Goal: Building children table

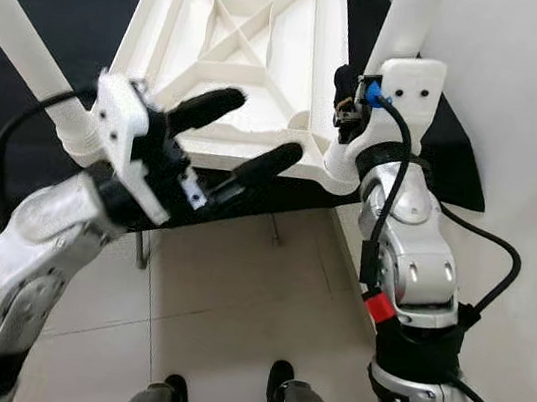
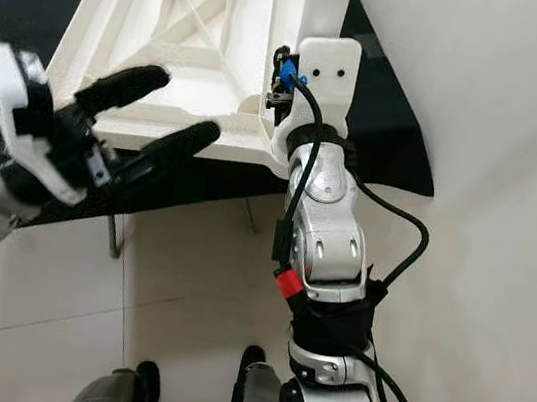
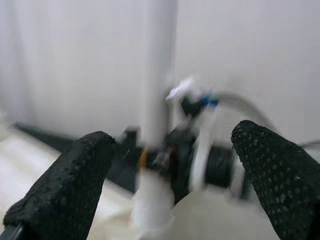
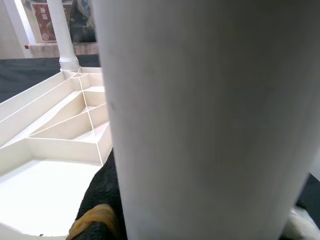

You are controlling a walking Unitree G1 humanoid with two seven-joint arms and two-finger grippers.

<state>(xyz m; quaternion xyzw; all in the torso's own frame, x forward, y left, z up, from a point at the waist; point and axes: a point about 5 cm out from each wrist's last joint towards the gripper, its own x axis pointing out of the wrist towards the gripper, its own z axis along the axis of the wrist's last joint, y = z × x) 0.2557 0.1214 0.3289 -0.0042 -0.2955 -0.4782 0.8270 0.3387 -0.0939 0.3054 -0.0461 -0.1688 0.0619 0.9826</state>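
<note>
Tabletop point(image 1: 236, 45) lies upside down on a dark mat point(image 1: 33, 14), ribbed underside up. It's the reference for everything below.

Right gripper point(image 1: 348, 107) is at the tabletop's near right corner, wrapped around a white leg point(image 1: 407, 20) that stands upright in that corner socket. The right wrist view has the leg surface right against the camera, black finger point(image 4: 102, 195) touching it low down. Reads as clamped on the leg; the fingertips themselves are mostly hidden behind the wrist plate in the head views.

Left gripper point(image 1: 242, 141) hovers over the tabletop's near edge, about mid-span, fingers spread wide and holding nothing. One finger is over the rim, the other just off the edge.

Second leg point(image 1: 28, 49) sits at the near left corner, standing upright, base at the socket behind the left wrist. It looks square, though seating can't be confirmed from here.

Key relation: the left wrist view looks straight across at the right-corner leg, centred between the two open fingers point(image 3: 65, 185), long axis vertical, perpendicular to the finger line. So the left gripper is aimed at the leg the right already holds, not at the second one. The right arm is the one on that leg.

My read: leg-seating step, at least two corners populated.
</note>
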